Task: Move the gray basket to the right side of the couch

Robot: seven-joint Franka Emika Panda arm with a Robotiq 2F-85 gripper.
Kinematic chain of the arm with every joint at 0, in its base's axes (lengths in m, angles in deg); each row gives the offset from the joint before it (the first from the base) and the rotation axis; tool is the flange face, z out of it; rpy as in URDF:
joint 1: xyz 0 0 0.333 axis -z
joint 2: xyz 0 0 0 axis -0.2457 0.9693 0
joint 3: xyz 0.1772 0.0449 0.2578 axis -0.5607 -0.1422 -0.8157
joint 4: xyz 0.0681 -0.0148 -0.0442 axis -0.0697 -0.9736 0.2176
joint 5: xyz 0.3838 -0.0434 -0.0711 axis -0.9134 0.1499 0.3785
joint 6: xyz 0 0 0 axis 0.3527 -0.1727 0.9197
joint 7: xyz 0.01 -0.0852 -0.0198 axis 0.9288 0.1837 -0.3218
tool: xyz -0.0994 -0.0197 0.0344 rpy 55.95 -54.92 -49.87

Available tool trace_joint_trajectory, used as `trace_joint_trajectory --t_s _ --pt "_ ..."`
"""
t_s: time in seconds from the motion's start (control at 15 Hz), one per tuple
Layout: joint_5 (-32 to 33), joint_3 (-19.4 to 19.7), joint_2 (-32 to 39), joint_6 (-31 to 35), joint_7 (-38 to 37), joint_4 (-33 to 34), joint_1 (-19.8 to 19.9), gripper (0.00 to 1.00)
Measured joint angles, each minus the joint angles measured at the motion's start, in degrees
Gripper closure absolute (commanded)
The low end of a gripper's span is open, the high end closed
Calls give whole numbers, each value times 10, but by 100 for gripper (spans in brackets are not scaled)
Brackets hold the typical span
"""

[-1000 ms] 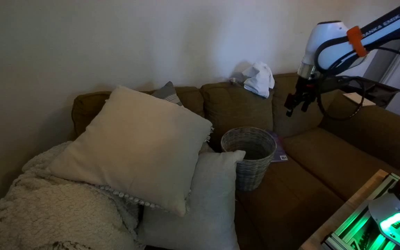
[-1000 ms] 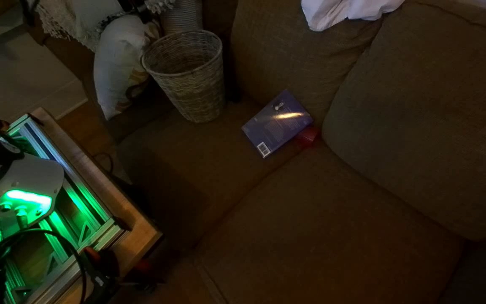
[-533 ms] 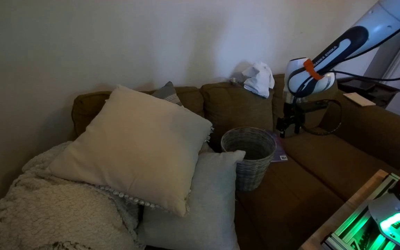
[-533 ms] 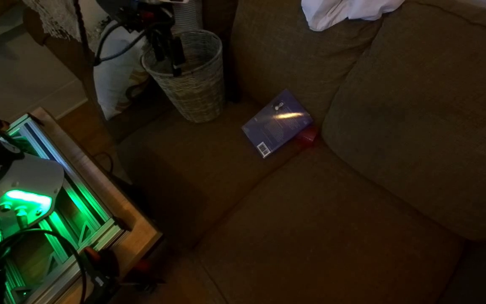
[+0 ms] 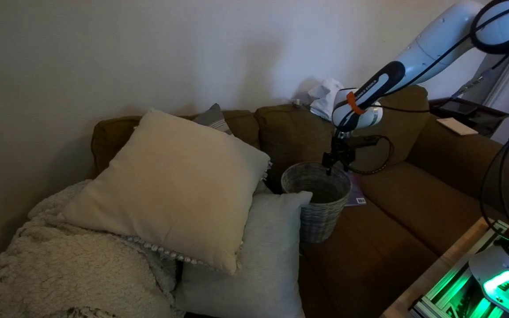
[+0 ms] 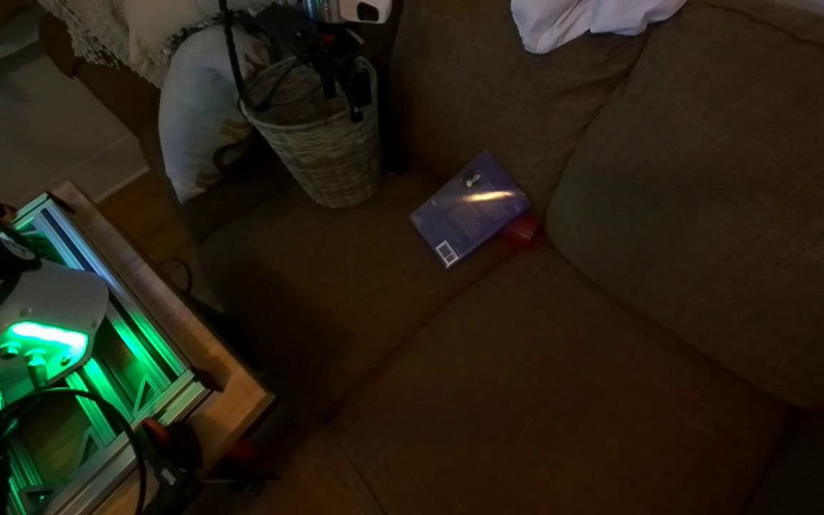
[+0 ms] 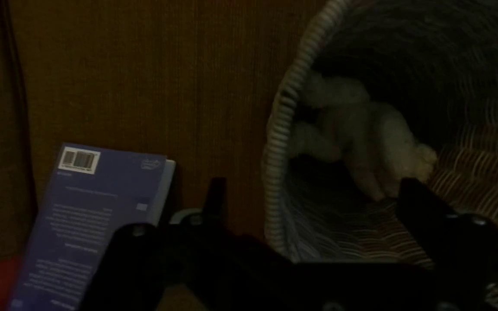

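Upright on the seat of a brown couch (image 5: 391, 234), a round gray basket (image 5: 320, 216) with a rolled rim, narrowing toward the base. Inside, in the dim wrist view, a pale, plush-looking object (image 7: 352, 125) with limb-like parts. Over the basket's rim, on the side toward a purple book (image 6: 469, 211), a black gripper (image 7: 313, 188) with fingers wide apart, holding nothing: one fingertip over the inside, the other outside, any contact with the rim impossible to tell. To the basket's left in an exterior view, a white pillow (image 5: 261, 260) with a corner overlapping part of the basket from that angle; overlapping that pillow, a large cream pillow (image 5: 179, 190), and farther left a fleecy cream blanket (image 5: 77, 260). To the right in both exterior views, near the basket, the same book, barcode up, overlapping something red (image 6: 523, 230). Draped on the couch back, a white cloth (image 6: 584, 21).
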Motion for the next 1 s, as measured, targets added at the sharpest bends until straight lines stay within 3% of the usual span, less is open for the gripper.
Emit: trace_joint_trajectory --t_s 0.2,0.4,0.73,1.0 --pt "-6 -12 58 -3 0 51 -10 36" --pt "-6 -8 85 -6 0 70 -11 58" --pt "-2 6 69 -16 19 48 -6 98" --pt "13 4 10 -16 50 -15 -11 98"
